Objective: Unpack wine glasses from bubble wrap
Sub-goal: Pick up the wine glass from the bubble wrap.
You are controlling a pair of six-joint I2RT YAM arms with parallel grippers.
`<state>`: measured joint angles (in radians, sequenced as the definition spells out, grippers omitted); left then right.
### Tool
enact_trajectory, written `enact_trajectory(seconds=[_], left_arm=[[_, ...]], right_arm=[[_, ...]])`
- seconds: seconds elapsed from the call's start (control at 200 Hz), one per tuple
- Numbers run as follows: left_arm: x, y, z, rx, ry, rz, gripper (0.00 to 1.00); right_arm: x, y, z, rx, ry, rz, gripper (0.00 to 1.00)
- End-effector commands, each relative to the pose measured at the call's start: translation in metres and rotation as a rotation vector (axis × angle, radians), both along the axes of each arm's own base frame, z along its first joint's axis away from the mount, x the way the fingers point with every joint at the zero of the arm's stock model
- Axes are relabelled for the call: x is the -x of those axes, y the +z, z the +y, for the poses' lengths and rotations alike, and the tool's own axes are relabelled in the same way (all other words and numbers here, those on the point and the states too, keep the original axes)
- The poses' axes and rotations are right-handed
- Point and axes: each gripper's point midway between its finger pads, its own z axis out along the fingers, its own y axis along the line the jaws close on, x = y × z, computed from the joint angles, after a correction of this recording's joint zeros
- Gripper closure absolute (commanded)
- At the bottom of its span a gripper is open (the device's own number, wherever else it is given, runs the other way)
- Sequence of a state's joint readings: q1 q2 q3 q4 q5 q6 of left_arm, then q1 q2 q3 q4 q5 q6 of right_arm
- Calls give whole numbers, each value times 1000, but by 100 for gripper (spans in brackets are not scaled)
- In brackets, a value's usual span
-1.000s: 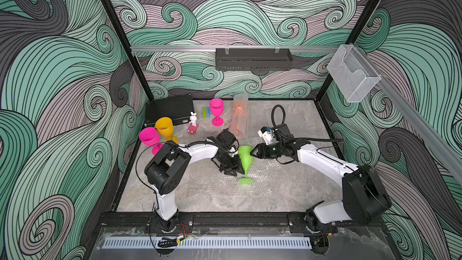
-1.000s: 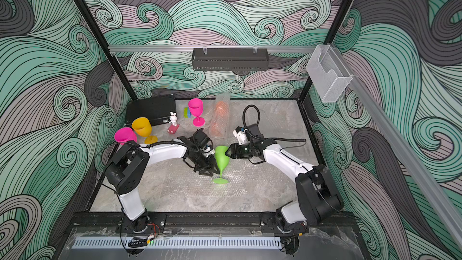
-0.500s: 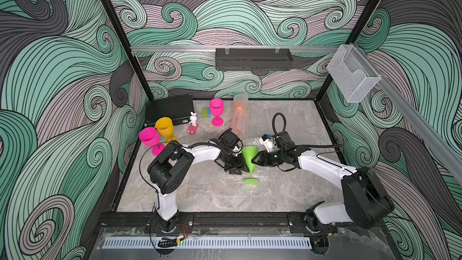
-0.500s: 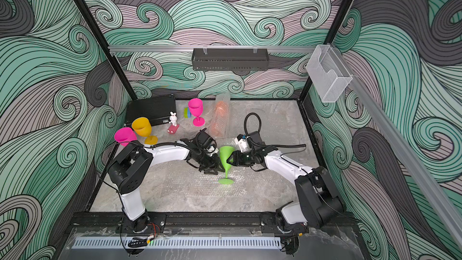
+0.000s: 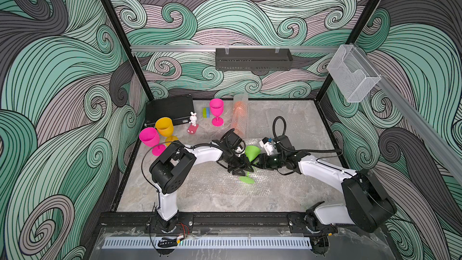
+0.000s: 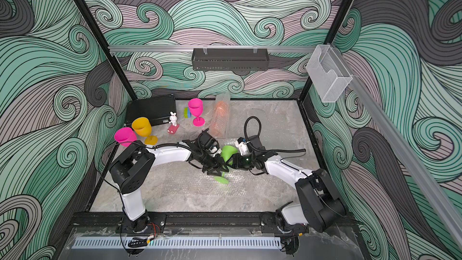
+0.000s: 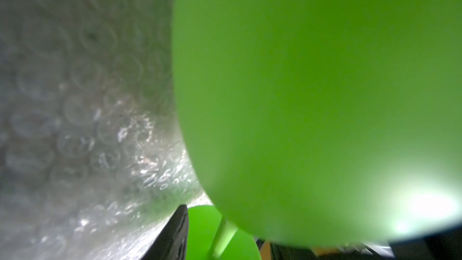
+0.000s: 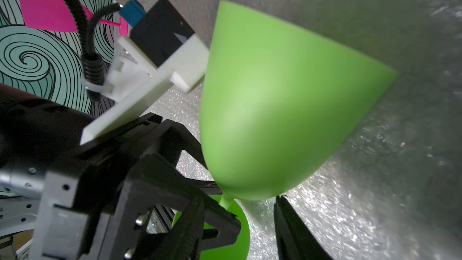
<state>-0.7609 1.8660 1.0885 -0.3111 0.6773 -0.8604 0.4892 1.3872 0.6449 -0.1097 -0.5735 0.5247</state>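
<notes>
Over bubble wrap (image 5: 220, 191), lime goblet (image 5: 252, 151) leans, stem between both jaws, seemingly parted.

Right ahead of me the lime green goblet (image 5: 251, 153) leans, bare of wrap. Its bowl tips away to my right and its round foot is down at a flat bubble wrap sheet (image 5: 225, 188) spread mid-floor. I cannot tell whether the foot sits flat. At my left edge one hot pink goblet (image 5: 149, 137) and the yellow goblet (image 5: 164, 126) stand upright, just beside each other. The other hot pink goblet (image 5: 216, 107) stands upright near the back wall. Just to its right the orange goblet (image 5: 237, 108) lies inside a bubble wrap tube (image 5: 241, 97), with more flat sheets (image 5: 282, 116) farther right.
</notes>
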Motion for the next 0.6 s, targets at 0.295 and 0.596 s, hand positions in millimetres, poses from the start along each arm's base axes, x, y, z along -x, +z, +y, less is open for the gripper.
enact_trajectory(seconds=[0.295,0.596], left_arm=[[7,-7,-1,-66,-65,4,69],[6,4,-2,-55,-104,-37,85]], right_arm=[[-5,15,2,-24,-9,-58,51],[-2,42,-5,-10,-2,-123,50]])
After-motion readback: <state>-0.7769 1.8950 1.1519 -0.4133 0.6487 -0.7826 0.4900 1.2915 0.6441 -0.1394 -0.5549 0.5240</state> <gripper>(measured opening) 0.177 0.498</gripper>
